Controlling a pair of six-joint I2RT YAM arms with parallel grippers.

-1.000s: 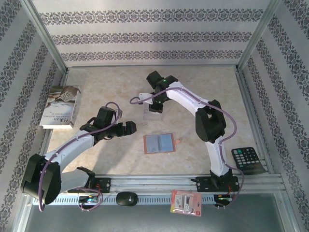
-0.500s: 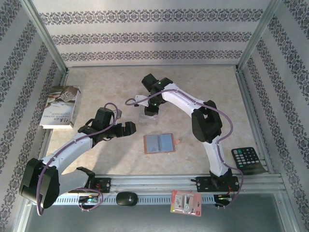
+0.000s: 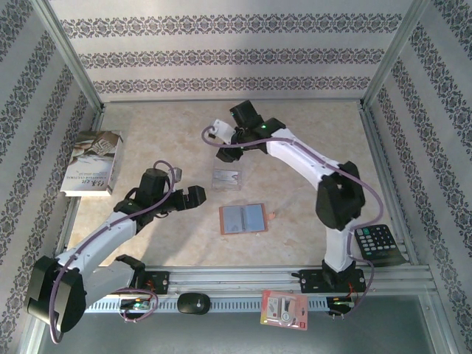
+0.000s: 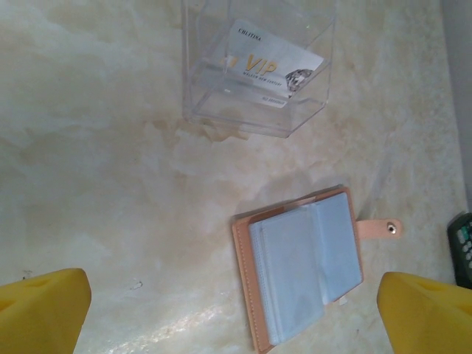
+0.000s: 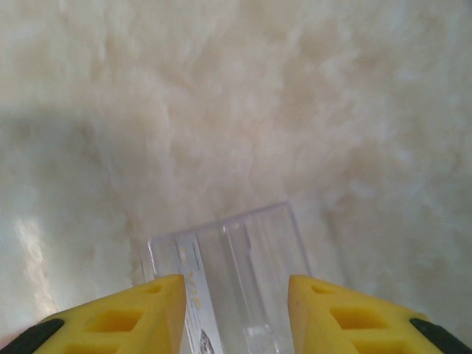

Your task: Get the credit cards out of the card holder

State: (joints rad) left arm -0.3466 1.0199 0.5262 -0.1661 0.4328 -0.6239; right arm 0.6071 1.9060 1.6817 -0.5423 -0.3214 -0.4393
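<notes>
The card holder lies open on the table, orange-brown leather with grey-blue pockets up; in the left wrist view the card holder has its snap tab to the right. I cannot tell whether its pockets hold cards. A pale credit card with gold VIP lettering lies inside a clear plastic box; that box sits just behind the holder. My left gripper hovers open left of the holder, its fingers wide apart. My right gripper is open behind the clear box, holding nothing.
A book lies at the left wall. A calculator rests at the right near the rail. A red-and-white packet and a black mouse sit in front of the arm bases. Patterned walls close three sides.
My right gripper has drawn back from over the clear box, which now lies uncovered. The left arm has shifted slightly; its gripper stays left of the holder.
</notes>
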